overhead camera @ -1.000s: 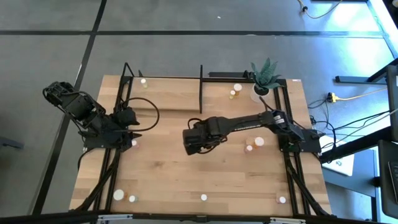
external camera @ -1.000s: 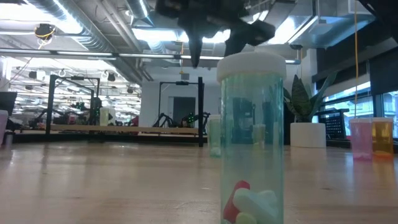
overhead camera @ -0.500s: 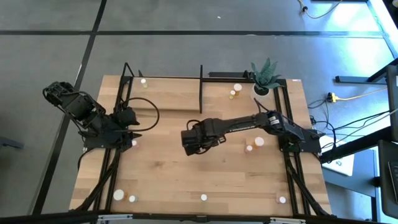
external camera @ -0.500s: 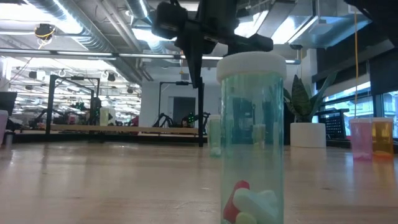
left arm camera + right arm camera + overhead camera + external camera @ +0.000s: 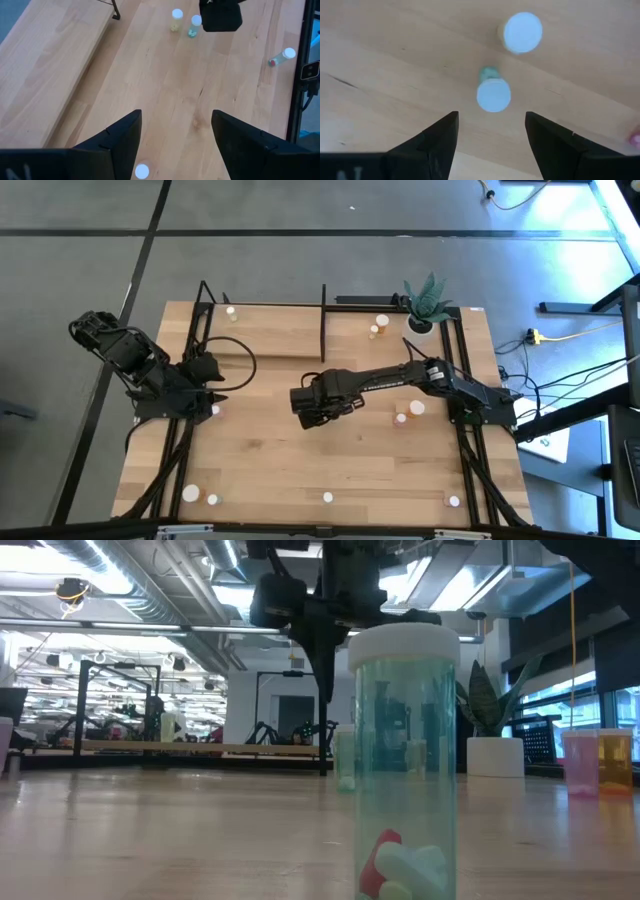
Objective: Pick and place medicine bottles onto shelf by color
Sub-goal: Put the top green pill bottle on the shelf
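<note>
Green-bodied and white-capped, a medicine bottle [image 5: 493, 93] is standing upright on the table [image 5: 270, 460], with a second bottle [image 5: 522, 32] just beside it. The right gripper [image 5: 490, 135] is hanging directly above with its fingers spread and empty, seemingly lining up so one finger can pass each side of the cap. The left gripper [image 5: 175, 132] is waiting open at the table's left edge. The shelf [image 5: 270, 330] is lying along the far side, already carrying one bottle.
</note>
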Available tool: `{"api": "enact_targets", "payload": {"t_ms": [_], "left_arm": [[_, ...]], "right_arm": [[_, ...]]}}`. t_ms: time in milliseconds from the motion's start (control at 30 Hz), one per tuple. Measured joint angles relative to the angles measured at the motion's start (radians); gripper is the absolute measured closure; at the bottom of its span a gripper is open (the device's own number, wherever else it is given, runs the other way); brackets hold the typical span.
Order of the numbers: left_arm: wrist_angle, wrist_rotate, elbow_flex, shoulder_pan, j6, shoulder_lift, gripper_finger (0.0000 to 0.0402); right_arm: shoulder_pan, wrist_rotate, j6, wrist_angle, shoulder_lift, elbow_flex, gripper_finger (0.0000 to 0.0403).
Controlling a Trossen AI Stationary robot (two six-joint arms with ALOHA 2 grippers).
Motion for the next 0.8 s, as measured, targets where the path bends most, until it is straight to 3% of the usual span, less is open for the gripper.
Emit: {"api": "enact_targets", "payload": {"t_ms": [800], "left_arm": [[0.0, 0.0, 0.0, 0.0, 0.0, 0.0, 0.0168]], "right_arm": [[-0.005, 0.013, -0.046, 0.017, 0.057, 0.0, 0.0171]]}}
